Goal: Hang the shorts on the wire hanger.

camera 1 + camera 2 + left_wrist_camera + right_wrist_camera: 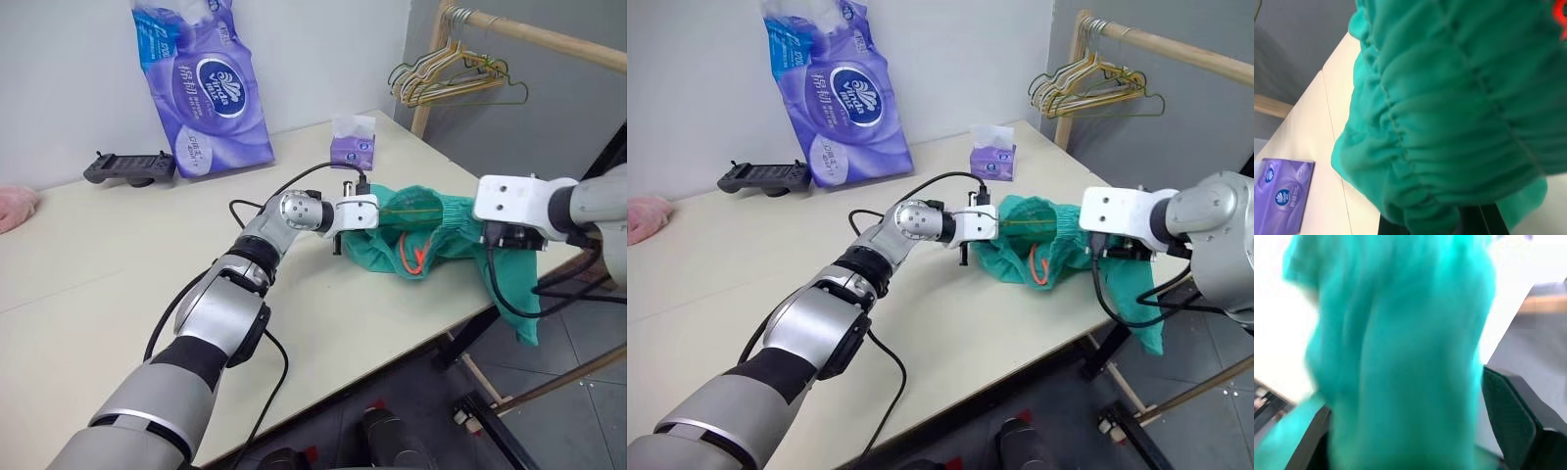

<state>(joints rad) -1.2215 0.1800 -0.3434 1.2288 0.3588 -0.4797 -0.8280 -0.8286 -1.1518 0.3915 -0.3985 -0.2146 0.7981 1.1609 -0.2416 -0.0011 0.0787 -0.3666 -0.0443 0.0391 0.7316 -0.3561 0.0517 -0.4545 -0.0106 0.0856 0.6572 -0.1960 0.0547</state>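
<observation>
The teal-green shorts lie bunched at the table's right edge, and one leg hangs over that edge. The orange drawstring loops out of the waist opening. A thin straight wire, the wire hanger, runs across inside the opening, and fabric hides the rest of it. My left gripper is shut on the gathered waistband at the left end of the shorts. At the right end my right gripper stands with its fingers part open and teal fabric draped between them.
A purple tissue box stands just behind the shorts. Further left are a purple toilet-paper pack, a black controller and a pink cloth. A wooden rack carrying a bunch of pale hangers stands beyond the table's right corner.
</observation>
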